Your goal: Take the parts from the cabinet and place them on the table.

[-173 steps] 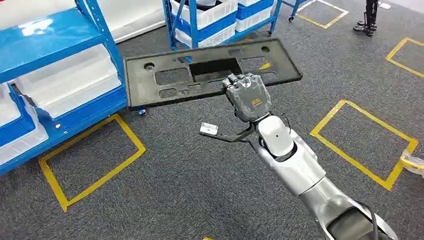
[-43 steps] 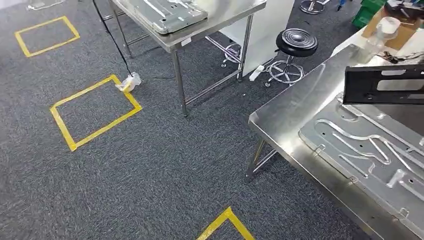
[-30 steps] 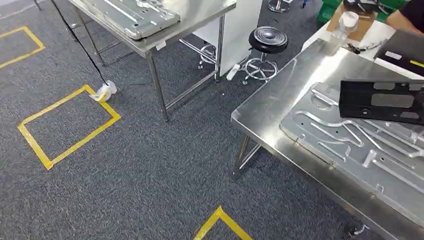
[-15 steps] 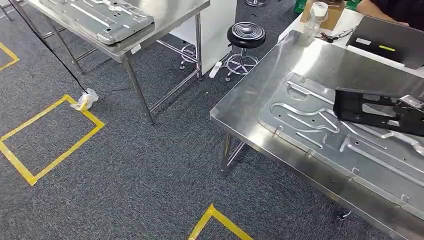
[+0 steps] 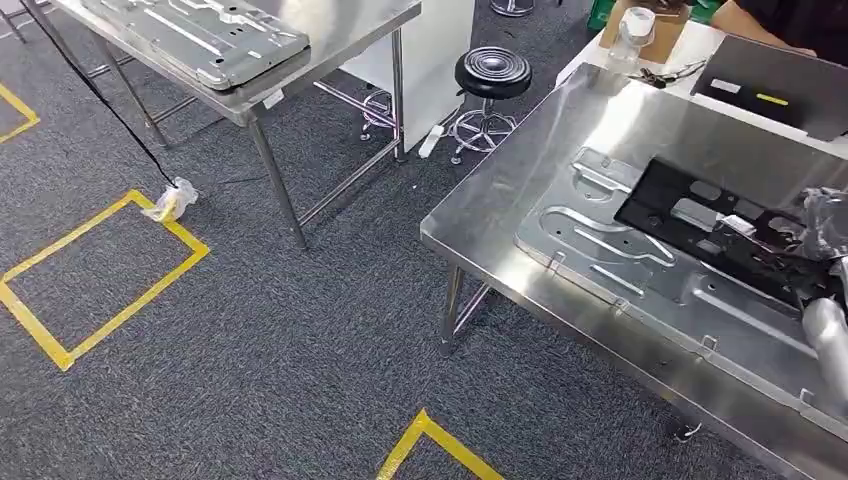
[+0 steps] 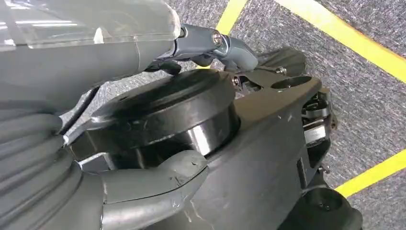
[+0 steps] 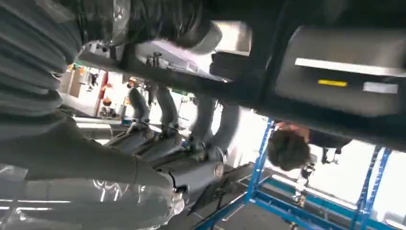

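Note:
A flat black panel part with several cut-outs lies slanted over a silver stamped plate on the steel table at the right. My right hand grips the panel's near end at the picture's right edge, with the silver forearm below it. In the right wrist view the black panel crosses above my right hand, whose fingers curl up to it. My left hand hangs over the carpet, thumb and fingers apart, holding nothing.
A second steel table with a silver plate stands at the back left, and a black stool sits between the tables. An open laptop, a cardboard box and a seated person are behind. Yellow tape squares mark the carpet.
The view has turned from the blue shelves to the steel tables. In the last half second the black panel came down and swung slantwise onto the silver plate, still in my right hand.

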`<state>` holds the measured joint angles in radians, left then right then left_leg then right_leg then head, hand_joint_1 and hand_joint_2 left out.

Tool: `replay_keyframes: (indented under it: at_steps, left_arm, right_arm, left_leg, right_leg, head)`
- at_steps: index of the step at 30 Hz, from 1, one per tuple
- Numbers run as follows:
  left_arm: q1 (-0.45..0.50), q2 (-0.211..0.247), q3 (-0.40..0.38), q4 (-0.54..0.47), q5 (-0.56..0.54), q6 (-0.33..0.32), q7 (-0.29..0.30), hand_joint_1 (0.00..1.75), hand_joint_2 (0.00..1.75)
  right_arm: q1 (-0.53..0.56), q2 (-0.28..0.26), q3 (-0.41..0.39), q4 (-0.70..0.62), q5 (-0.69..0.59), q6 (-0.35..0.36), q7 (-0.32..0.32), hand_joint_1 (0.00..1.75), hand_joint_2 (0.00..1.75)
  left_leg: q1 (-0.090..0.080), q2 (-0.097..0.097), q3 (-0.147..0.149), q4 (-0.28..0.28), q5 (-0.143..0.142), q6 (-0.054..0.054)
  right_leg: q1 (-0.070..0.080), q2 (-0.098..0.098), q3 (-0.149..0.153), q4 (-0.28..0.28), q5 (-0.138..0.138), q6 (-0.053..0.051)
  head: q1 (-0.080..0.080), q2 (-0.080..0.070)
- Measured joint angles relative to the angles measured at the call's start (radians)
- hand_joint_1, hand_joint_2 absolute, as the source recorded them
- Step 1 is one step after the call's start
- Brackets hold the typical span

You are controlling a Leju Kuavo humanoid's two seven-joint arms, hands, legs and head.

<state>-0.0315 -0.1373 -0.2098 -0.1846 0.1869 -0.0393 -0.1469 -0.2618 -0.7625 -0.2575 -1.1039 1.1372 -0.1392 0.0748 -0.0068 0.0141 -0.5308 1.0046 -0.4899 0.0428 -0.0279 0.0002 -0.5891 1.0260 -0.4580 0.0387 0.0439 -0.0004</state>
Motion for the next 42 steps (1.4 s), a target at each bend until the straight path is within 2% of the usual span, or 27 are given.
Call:
replay_keyframes:
  at_steps: [6,7,15,22,25,28,34,37,38,41,42]
  left_arm:
    - [0.002,0.007,0.0,0.0,0.0,0.0,0.0,0.0,1.75]
    - [0.002,0.008,0.0,0.0,0.0,0.0,0.0,0.0,0.0]
    - [0.006,0.019,0.024,0.0,0.035,-0.029,0.028,0.0,0.0]
    - [0.008,0.026,0.04,0.0,0.042,-0.031,0.029,0.0,0.0]
    - [0.009,0.027,0.044,0.0,0.042,-0.031,0.029,0.0,0.0]
    - [0.009,0.027,0.048,0.0,0.042,-0.031,0.023,0.0,0.0]
    - [0.009,0.027,0.048,0.0,0.041,-0.029,0.012,0.0,0.0]
    - [0.009,0.027,0.048,0.0,0.031,-0.013,0.012,0.0,0.0]
    - [0.009,0.027,0.048,0.0,0.026,-0.01,0.011,0.0,0.0]
    - [0.009,0.024,0.048,0.0,0.026,0.002,0.006,0.0,0.0]
    - [0.009,0.021,0.048,0.0,0.026,0.002,0.0,0.0,0.0]
  right_arm:
    - [-0.033,0.03,0.023,0.044,0.0,-0.009,-0.002,0.0,0.0]
    - [-0.034,0.036,0.025,0.05,0.0,-0.009,-0.003,0.0,0.0]
    - [-0.084,0.071,0.074,0.098,0.013,-0.016,-0.013,0.0,0.0]
    - [-0.137,0.076,0.118,0.137,0.032,-0.064,-0.007,0.0,0.0]
    - [-0.142,0.076,0.129,0.13,0.055,-0.108,0.005,0.0,0.0]
    - [-0.141,0.081,0.138,0.068,0.057,-0.117,0.006,0.0,0.0]
    - [-0.139,0.09,0.151,-0.088,0.043,-0.091,0.014,0.0,0.0]
    - [-0.128,0.1,0.154,-0.159,-0.027,-0.09,-0.024,0.0,0.0]
    - [-0.121,0.109,0.157,-0.221,-0.086,-0.059,-0.046,0.0,0.0]
    - [-0.116,0.13,0.193,-0.373,-0.162,0.025,-0.056,0.0,0.0]
    - [-0.118,0.141,0.225,-0.447,-0.189,0.065,-0.065,0.0,0.0]
  left_leg:
    - [0.0,-0.001,-0.001,0.003,-0.001,-0.001]
    - [-0.001,-0.002,-0.001,0.004,-0.001,-0.001]
    - [-0.001,-0.002,-0.003,0.006,-0.001,-0.001]
    - [-0.001,-0.002,-0.003,0.007,-0.001,-0.001]
    - [-0.001,-0.003,-0.004,0.007,-0.001,-0.001]
    - [-0.001,-0.003,-0.004,0.007,-0.001,-0.001]
    - [-0.001,-0.003,-0.003,0.007,-0.001,-0.001]
    - [-0.001,-0.003,-0.004,0.007,-0.001,-0.001]
    - [-0.001,-0.003,-0.005,0.006,-0.001,-0.001]
    - [-0.001,-0.003,-0.005,0.006,-0.001,-0.001]
    - [0.0,-0.003,-0.005,0.006,-0.001,-0.001]
  right_leg:
    - [-0.001,-0.002,0.003,-0.001,0.0,0.001]
    - [-0.001,-0.002,0.003,-0.001,0.001,0.001]
    - [-0.002,-0.002,0.002,-0.001,0.001,0.001]
    - [-0.001,-0.003,0.002,-0.001,0.001,0.001]
    - [-0.002,-0.004,0.002,-0.001,0.001,0.001]
    - [-0.002,-0.003,0.002,-0.001,0.001,0.001]
    - [-0.001,-0.005,0.002,-0.001,0.001,0.001]
    - [-0.001,-0.004,0.002,0.0,0.001,0.001]
    - [-0.001,-0.004,0.002,0.0,0.001,0.001]
    - [-0.001,-0.003,0.001,0.0,0.001,0.001]
    - [-0.001,-0.003,0.001,0.0,0.001,0.001]
  head:
    - [0.0,0.0]
    - [0.0,0.0]
    - [0.0,0.0]
    - [0.0,0.0]
    - [0.0,0.0]
    - [0.0,0.0]
    - [0.0,0.0]
    - [0.0,0.0]
    - [0.0,0.0]
    - [0.0,0.0]
    - [0.0,0.0]
